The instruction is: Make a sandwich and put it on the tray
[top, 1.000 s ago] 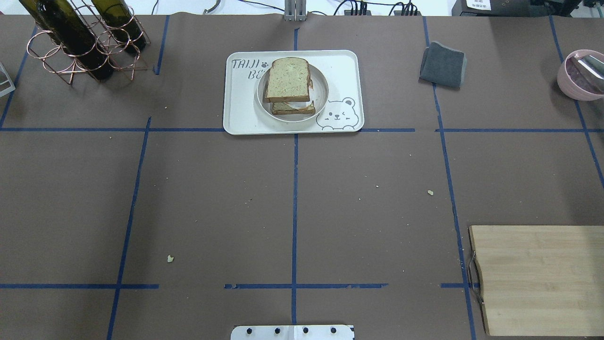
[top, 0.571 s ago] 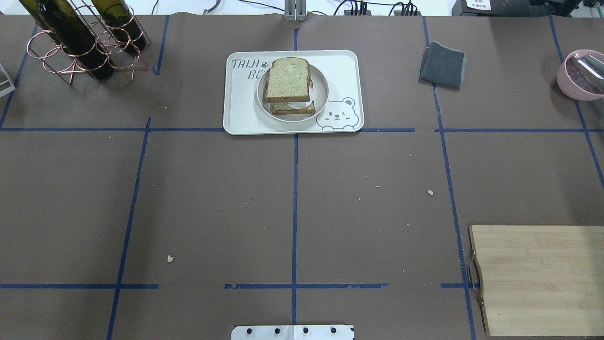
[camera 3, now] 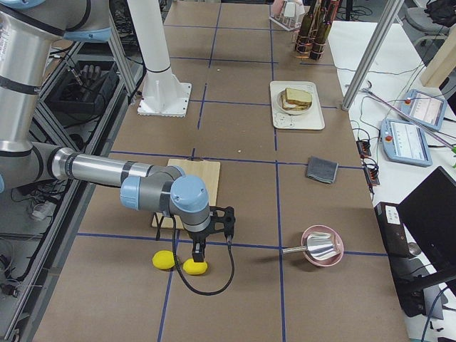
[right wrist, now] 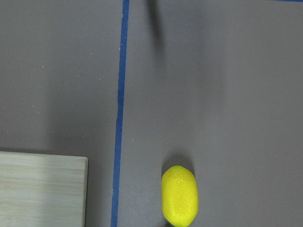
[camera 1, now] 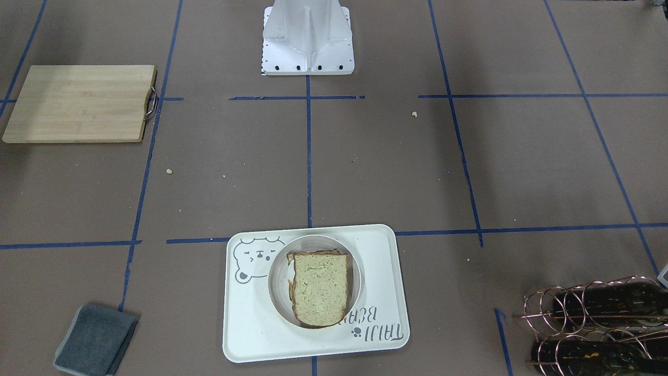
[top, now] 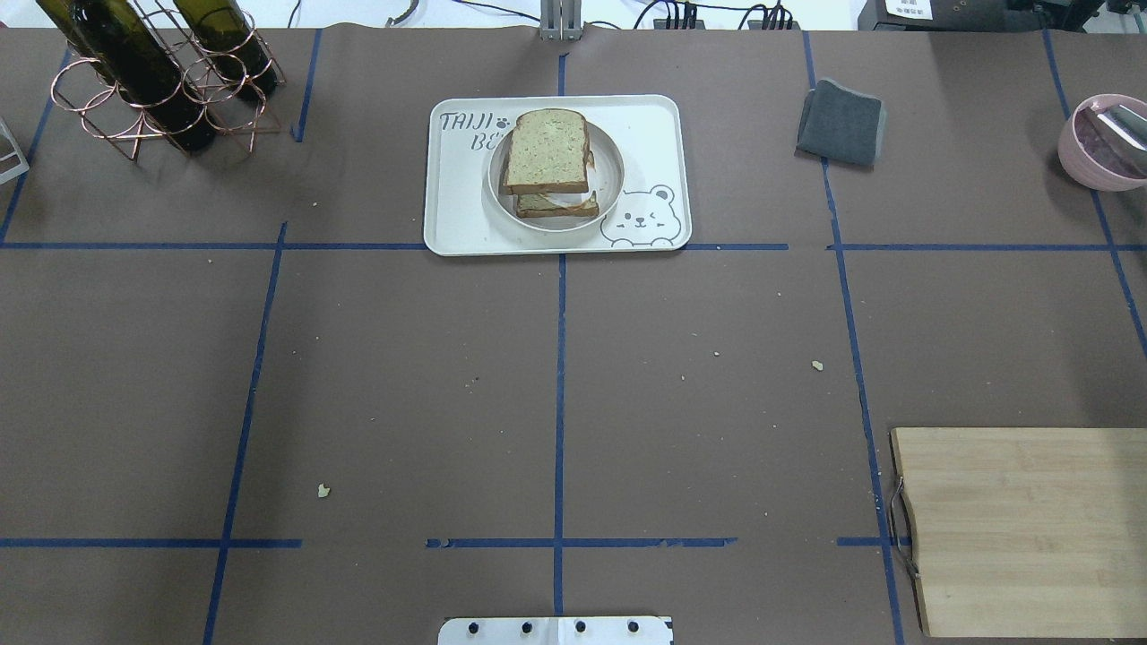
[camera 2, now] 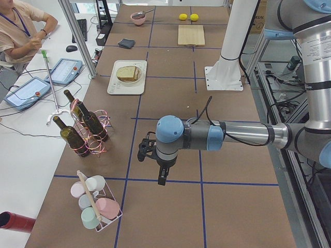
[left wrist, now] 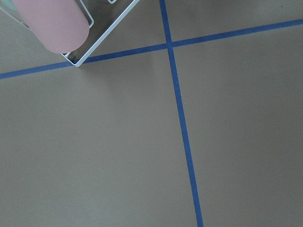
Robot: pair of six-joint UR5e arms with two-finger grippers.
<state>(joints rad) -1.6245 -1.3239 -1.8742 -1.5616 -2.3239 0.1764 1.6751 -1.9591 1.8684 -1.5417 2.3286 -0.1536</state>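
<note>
The sandwich is two stacked bread slices with white egg showing between them. It sits on a small round plate on the cream tray with the bear drawing, at the table's far middle. It also shows in the front-facing view on the tray. My left gripper hangs over bare table far to the left. My right gripper hangs over the table far to the right, above a lemon. Both show only in the side views, so I cannot tell whether they are open or shut.
A wooden cutting board lies at the near right. A grey cloth and a pink bowl are at the far right. A wire rack with wine bottles stands at the far left. Two lemons and a cup rack are at the table's ends.
</note>
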